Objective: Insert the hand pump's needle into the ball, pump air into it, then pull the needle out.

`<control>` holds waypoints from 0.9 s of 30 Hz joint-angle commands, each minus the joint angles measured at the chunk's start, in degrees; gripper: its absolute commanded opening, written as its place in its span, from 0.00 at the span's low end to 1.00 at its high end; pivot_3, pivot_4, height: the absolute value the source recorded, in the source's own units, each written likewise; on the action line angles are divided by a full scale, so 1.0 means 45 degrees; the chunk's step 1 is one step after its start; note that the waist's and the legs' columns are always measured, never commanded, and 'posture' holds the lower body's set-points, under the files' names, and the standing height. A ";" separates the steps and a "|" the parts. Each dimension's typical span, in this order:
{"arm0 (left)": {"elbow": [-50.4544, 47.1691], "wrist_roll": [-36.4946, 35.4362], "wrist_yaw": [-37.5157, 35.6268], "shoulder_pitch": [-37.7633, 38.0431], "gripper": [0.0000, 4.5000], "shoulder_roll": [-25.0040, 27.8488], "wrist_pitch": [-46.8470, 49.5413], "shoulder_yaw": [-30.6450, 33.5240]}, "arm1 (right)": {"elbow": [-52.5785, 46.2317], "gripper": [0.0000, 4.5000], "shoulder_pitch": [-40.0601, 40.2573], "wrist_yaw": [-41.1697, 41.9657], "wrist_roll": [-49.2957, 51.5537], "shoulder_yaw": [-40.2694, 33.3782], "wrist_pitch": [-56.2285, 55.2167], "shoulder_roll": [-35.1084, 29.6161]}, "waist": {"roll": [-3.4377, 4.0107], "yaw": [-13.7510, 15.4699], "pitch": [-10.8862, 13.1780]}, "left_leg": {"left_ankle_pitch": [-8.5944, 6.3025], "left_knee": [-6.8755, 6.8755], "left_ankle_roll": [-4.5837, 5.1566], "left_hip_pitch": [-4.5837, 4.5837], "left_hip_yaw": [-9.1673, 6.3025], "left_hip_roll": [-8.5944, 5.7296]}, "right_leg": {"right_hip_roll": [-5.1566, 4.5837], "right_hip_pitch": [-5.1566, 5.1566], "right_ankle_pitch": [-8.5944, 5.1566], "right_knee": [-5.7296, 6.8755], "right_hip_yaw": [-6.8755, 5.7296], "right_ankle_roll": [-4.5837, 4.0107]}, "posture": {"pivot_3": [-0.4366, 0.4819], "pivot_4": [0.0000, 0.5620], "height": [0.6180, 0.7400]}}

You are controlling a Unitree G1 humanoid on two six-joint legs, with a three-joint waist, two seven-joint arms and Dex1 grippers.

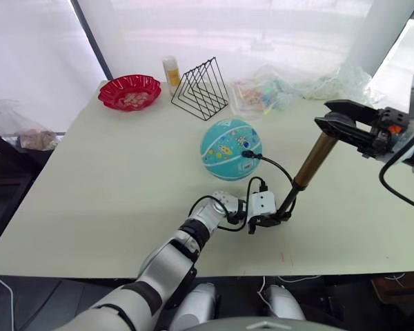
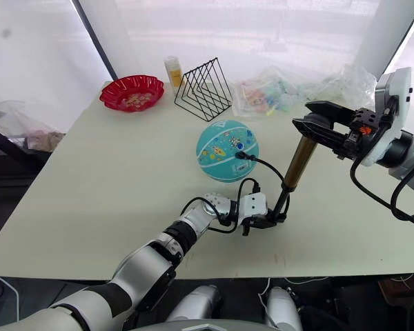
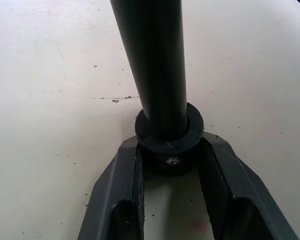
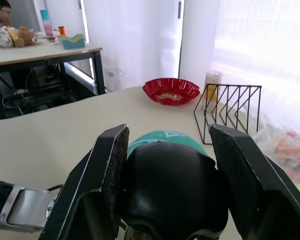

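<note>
Ball: the ball (image 1: 230, 149) sits round on the table (image 1: 90, 179), beyond my left gripper and to the left of my right one.
Needle: the needle (image 1: 246, 153) looks already inside the ball, on its side facing me; the hose (image 1: 279, 167) curves from it back to the pump foot.
Pump: the hand pump (image 1: 314, 160) is held tilted, its foot above the table near me, its gold barrel leaning up and to my right. The long axis runs from my left gripper up to my right one.
Left gripper: my left gripper (image 1: 277, 217) pinches the black foot collar between both fingers (image 3: 121, 175), holding it up above the table.
Right gripper: my right gripper (image 2: 322, 127) closes its two fingers (image 4: 110, 165) around the black handle at the top.
Coming move: I judge it is a pump stroke, along the tilted barrel toward my left gripper, not straight down.
Risk: a push off this axis may twist the foot out.
</note>
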 commanded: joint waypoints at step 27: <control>0.1934 0.1652 0.0034 0.1306 0.25 0.0795 0.1223 -0.1302 | -0.0198 0.46 0.1393 0.0474 -0.1359 0.0078 -0.1597 0.1002 | 0.0035 -0.0013 -0.0068 | 0.0002 -0.0132 -0.0008 0.0181 -0.0044 -0.0008 | 0.0042 0.0069 -0.0044 -0.0002 0.0058 0.0034 | 0.48 0.27 1.00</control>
